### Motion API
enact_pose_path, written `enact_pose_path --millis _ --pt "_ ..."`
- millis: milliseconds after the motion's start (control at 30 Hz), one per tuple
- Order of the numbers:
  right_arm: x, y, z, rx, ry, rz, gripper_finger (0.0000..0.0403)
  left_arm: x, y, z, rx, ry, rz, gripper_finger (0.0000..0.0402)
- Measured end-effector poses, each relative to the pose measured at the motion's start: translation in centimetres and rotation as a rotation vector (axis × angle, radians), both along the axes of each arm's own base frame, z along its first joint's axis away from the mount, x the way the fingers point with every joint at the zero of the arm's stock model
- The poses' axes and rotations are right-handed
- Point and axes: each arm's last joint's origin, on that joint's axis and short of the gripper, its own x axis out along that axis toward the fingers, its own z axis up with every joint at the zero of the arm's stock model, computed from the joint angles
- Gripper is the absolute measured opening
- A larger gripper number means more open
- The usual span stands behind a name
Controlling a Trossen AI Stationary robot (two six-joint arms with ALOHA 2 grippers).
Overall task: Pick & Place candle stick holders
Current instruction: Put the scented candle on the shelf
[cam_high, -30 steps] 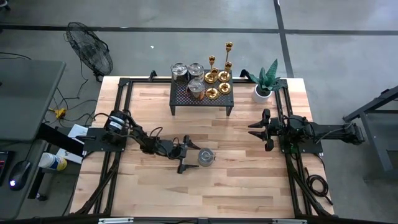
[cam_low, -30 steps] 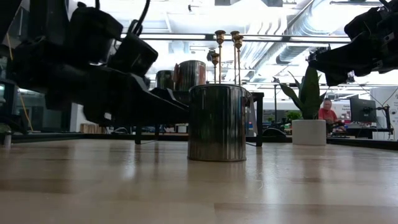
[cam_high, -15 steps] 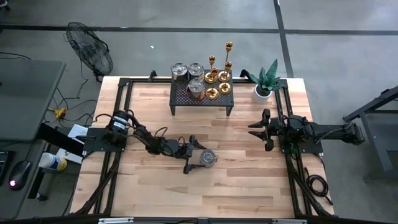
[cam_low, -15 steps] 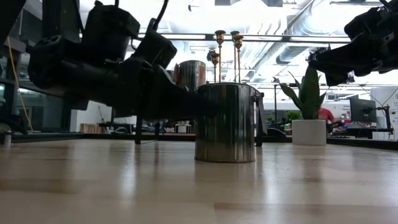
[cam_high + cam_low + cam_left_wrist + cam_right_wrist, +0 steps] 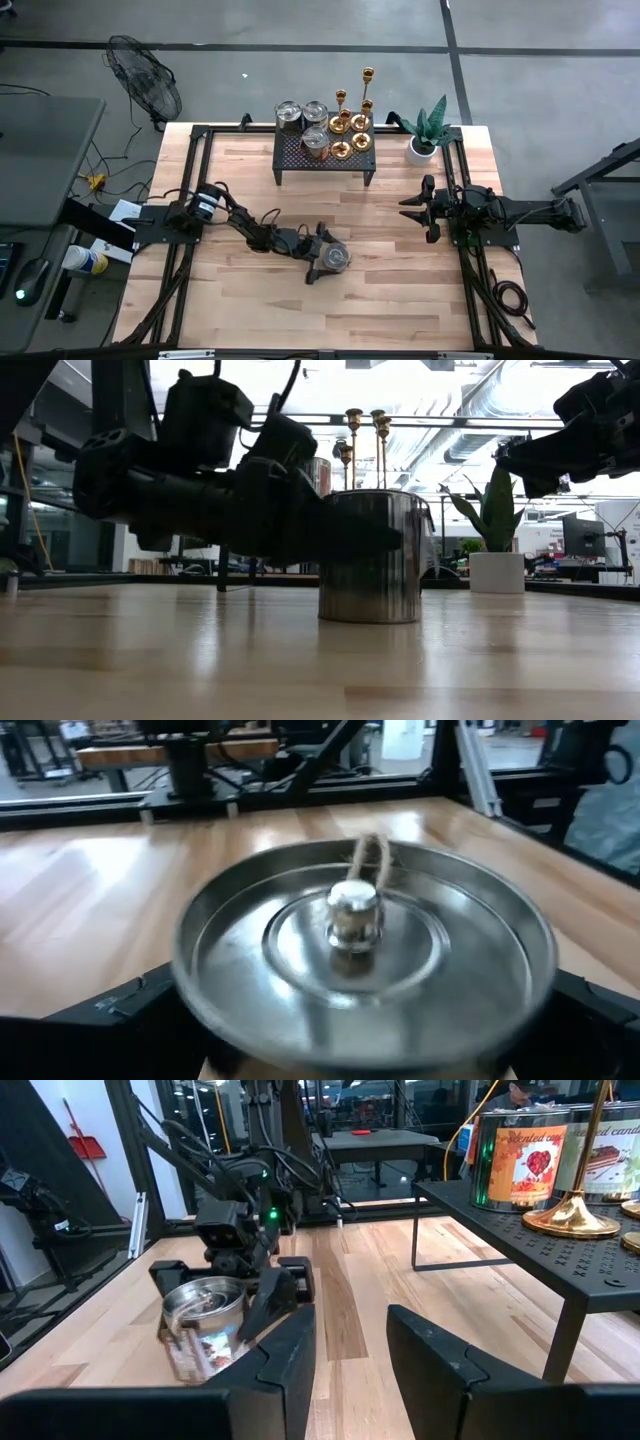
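Observation:
Several gold candle stick holders [image 5: 352, 122] stand by their round bases on a black perforated rack [image 5: 325, 160] at the table's far side; one base shows in the right wrist view [image 5: 575, 1220]. My left gripper [image 5: 322, 257] is open, low over the table's middle, a finger on either side of a silver lidded tin [image 5: 337, 258] that stands upright on the wood [image 5: 385, 560]. My right gripper [image 5: 412, 208] waits at the right, open with nothing between its fingers [image 5: 350, 1350]. My left gripper comes level from the table's left, and the tin's wall reaches far back between its open fingers [image 5: 110, 1015]. The tin stands upright with its bottom on the table. The tin's lid [image 5: 360, 950] hides which part of the gripper bears on it.
Three labelled tins [image 5: 302, 122] share the rack with the holders. A potted plant [image 5: 425, 140] stands at the far right corner. Black frame rails [image 5: 195, 150] run along the table's edges. A fan [image 5: 145, 80] stands on the floor beyond the table.
My left gripper has gone level toward the table's right edge, staying open, and its fingers have come around the tin. The tin has slid a little toward the right and near edges, still upright.

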Motion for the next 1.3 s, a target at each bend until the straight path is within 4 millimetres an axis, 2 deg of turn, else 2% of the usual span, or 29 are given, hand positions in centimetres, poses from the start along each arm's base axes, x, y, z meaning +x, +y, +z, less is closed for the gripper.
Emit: enact_pose_path --millis 333,700,933,1200,1300 --pt "0.0 0.0 0.0 0.000 0.000 0.000 0.0117 1.3 -0.3 -0.3 0.001 0.011 -0.009 0.0386" --pt "0.0 0.0 0.0 0.000 0.000 0.000 0.0117 1.3 -0.3 -0.7 0.013 0.047 0.014 0.0384" --pt "0.0 0.0 0.0 0.000 0.000 0.000 0.0117 1.3 -0.3 -0.7 0.012 0.052 0.021 0.0345" --pt "0.0 0.0 0.0 0.000 0.000 0.000 0.0117 1.3 -0.2 -0.7 -0.001 0.058 0.028 0.0360" --pt "0.0 0.0 0.0 0.000 0.000 0.000 0.0117 1.3 -0.2 -0.7 -0.001 0.058 0.035 0.0352"
